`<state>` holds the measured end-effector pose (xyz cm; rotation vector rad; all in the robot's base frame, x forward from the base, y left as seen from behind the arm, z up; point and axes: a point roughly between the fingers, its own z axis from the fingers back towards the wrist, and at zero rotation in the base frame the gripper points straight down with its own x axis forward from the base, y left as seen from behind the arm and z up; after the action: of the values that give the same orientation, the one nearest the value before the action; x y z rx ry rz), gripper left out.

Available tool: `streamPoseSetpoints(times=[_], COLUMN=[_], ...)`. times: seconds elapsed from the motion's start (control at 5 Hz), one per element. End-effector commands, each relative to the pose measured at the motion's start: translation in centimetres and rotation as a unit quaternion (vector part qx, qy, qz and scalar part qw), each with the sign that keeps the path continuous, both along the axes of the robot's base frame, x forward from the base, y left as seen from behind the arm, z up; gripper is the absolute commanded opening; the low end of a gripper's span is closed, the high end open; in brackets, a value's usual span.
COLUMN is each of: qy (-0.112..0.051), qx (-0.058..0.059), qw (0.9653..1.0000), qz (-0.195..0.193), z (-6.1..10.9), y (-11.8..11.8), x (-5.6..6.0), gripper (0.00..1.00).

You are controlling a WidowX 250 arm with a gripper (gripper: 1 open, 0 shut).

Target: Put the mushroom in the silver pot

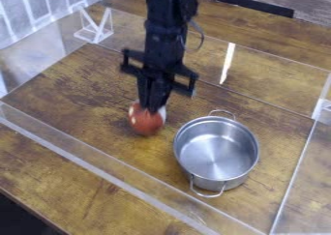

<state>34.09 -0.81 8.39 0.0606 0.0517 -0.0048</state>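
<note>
Gripper (pixel 147 104): 1, pointing straight down, fingers drawn together on the top of the mushroom (pixel 147 123). Mushroom: 1, hanging at the fingertips low over the wooden table (pixel 65 94), left of the pot and apart from it; reddish-brown cap downward, a pale patch beside the fingers at its upper left; the long axis seems near upright, though blur leaves it uncertain. Silver pot (pixel 216 154): 1, upright, open and unobstructed, with 2 loop handles, 1 far and 1 near. Clear plastic wall (pixel 77 152): runs along the near side, with more panels at the sides.
</note>
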Motion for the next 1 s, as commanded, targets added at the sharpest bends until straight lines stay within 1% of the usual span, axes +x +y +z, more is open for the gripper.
streamPoseSetpoints(times=[0.0,0.2,0.4,0.6,0.8], qy=[-0.057,-0.067,-0.063,-0.053,-0.045], qx=[-0.002,-0.010,-0.018,-0.029,-0.036], qw=[0.9974,0.9944,0.9943,0.9952,0.9960], qz=[-0.044,-0.081,-0.084,-0.076,-0.068], z=[5.7,7.0,6.3,5.0,4.6], y=[-2.9,-5.7,-8.3,-10.2,-10.9], x=[-0.4,-1.6,-1.9,-2.1,-3.0], gripper=[0.00,0.00,0.00,0.00,0.00])
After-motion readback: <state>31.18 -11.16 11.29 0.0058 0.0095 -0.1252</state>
